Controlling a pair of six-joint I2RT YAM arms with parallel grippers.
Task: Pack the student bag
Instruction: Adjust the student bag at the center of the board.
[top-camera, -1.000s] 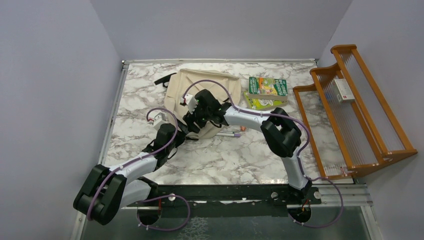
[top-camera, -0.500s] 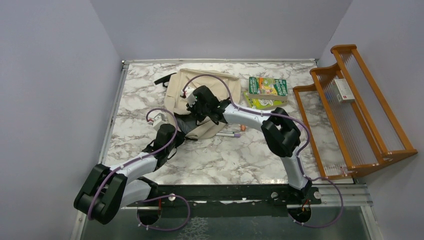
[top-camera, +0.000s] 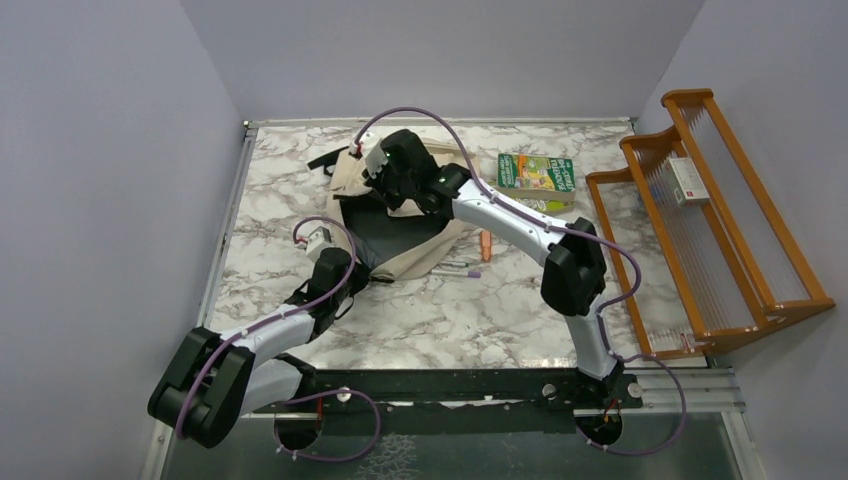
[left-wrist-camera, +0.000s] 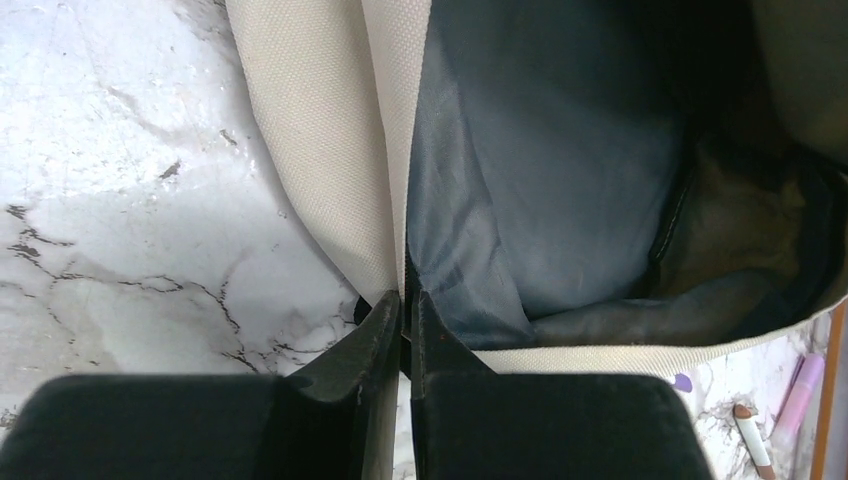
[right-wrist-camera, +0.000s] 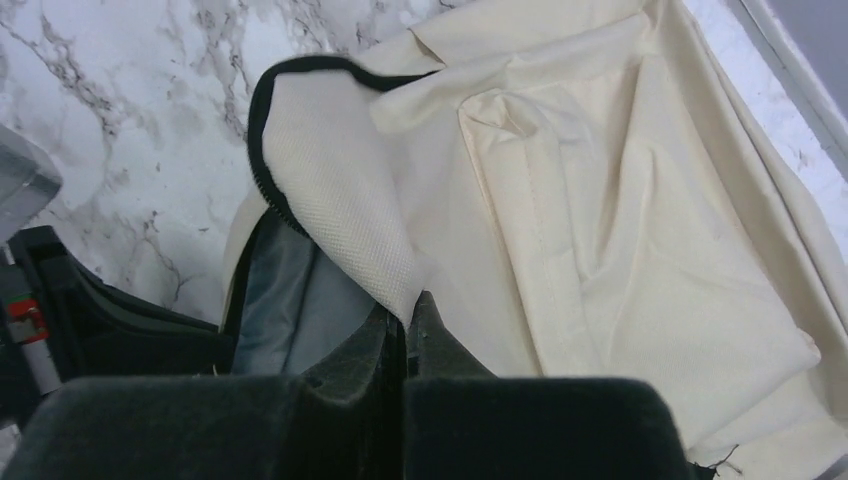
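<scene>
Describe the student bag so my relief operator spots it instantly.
On the marble table, look left of the wooden rack, past the green book. The student bag lies there, mouth open. It is the only large soft item: cream fabric, black zip trim, grey lining.

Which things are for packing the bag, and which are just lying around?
For the job: student bag, pinched open by left tool and right tool; green book and pens nearby, probably to pack.
Just lying about: wooden rack, small box on it.
</scene>
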